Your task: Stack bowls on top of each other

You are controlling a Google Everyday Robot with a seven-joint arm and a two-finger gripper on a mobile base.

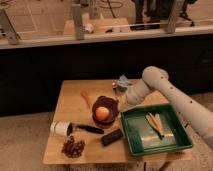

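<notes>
We see the gripper (119, 101) at the end of the white arm (172, 97), low over the wooden table (70, 102) and right against the right-hand rim of the dark maroon bowl (111, 106); we cannot tell how its jaws stand. The maroon bowl sits near the middle of the table, and a round orange thing (102, 113) rests inside it. Just right of them lies the green tray (134, 141) holding pale utensils (155, 124). An orange carrot-like piece (86, 96) lies just left of the bowl. Nearer the front edge we see a white cup on its side (60, 128), a dark-handled tool (89, 129), a dark block (111, 137) and a brown cluster (73, 147)
</notes>
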